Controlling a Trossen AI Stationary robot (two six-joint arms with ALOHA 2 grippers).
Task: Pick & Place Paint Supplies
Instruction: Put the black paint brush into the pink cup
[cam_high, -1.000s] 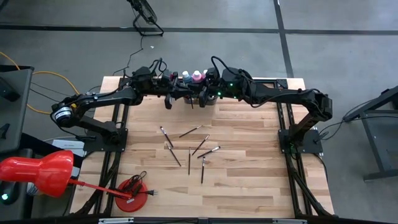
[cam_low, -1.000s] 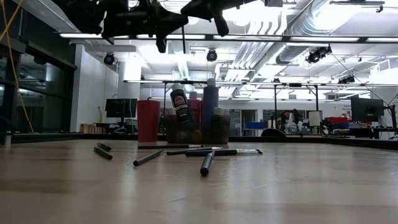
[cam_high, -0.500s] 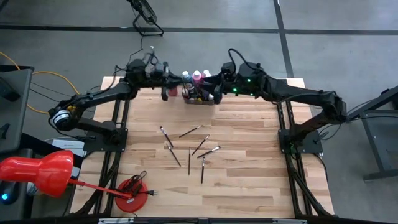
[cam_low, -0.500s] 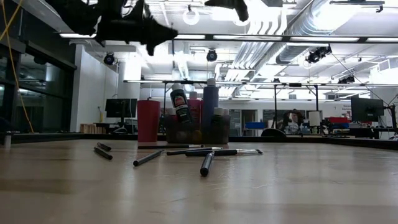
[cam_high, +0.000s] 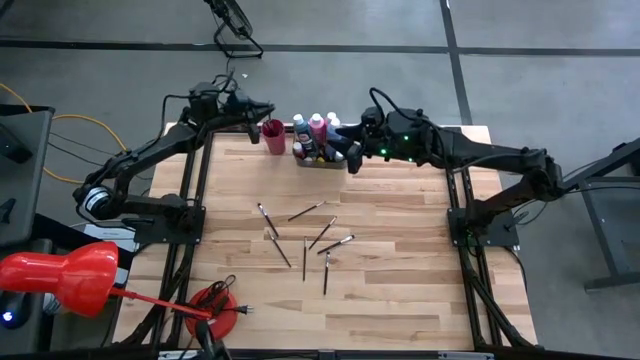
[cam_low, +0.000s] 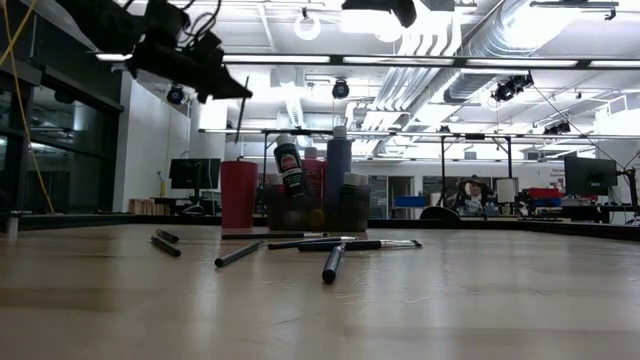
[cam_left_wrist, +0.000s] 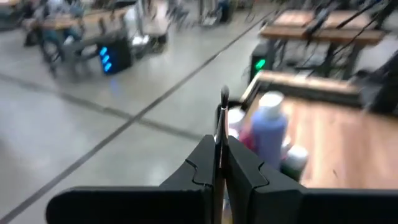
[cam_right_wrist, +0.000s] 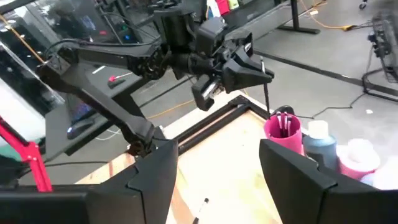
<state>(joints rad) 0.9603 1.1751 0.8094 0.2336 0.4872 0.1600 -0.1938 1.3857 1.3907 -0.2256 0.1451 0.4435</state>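
A pale wooden table (cam_high: 380, 290) stands on grey floor, with a lit workshop behind. The left tool (cam_right_wrist: 252, 71), raised above the pink cup (cam_high: 273, 135), is clenched on an upright paintbrush (cam_right_wrist: 267, 98). The right tool (cam_high: 352, 160), fingers spread and empty, hovers beside the bottles (cam_high: 318, 128) in the tray (cam_high: 320, 163). Loose brushes (cam_high: 322, 233) lie mid-table.

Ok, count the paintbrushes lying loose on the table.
7 paintbrushes, clustered together: two at the left, one at the back, two in the middle, two nearest the front. More stand in the pink cup; the left fingers hold another.
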